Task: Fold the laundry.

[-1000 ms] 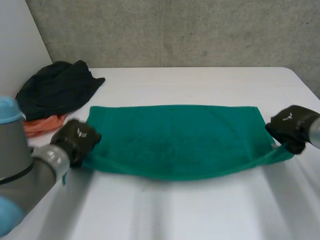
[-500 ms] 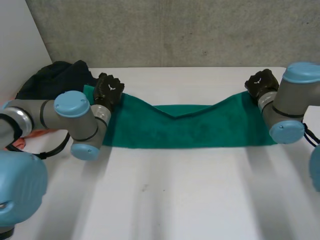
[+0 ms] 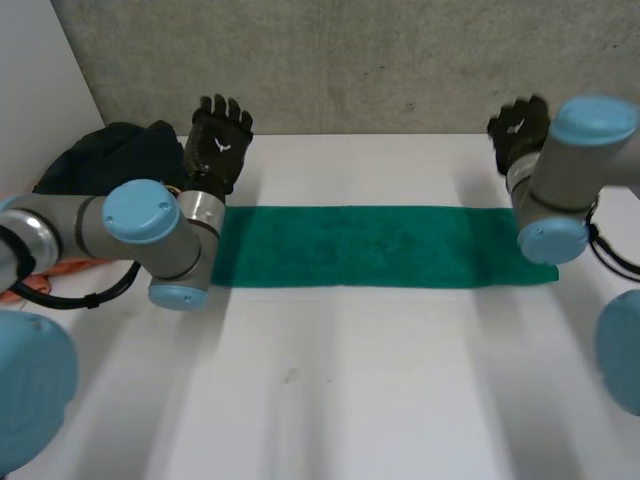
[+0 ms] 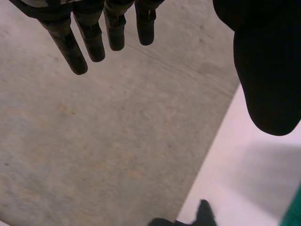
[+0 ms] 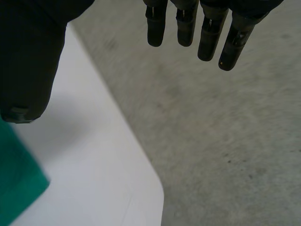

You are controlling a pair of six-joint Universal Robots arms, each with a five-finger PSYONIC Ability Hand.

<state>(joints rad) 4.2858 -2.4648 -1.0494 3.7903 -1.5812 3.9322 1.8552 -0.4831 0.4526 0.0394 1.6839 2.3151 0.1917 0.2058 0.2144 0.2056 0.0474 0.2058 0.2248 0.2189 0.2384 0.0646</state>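
A green towel (image 3: 380, 245) lies folded into a long flat strip across the middle of the white table (image 3: 350, 380). My left hand (image 3: 217, 140) is raised beyond the towel's left end, open, fingers (image 4: 89, 40) straight, nothing in them. My right hand (image 3: 518, 128) is raised beyond the towel's right end, also open and empty, with straight fingers (image 5: 207, 33). A corner of the green towel (image 5: 16, 188) shows below the right thumb. Neither hand touches the cloth.
A heap of dark clothing (image 3: 110, 165) lies at the table's back left, with an orange garment (image 3: 70, 265) beneath it. The table's far edge (image 5: 141, 160) runs close behind both hands, and a grey concrete wall (image 3: 380, 60) stands behind it.
Both hands carried the towel's near edge over to the far edge, folding it in half lengthwise. They then let go, opened and rose past the far edge.
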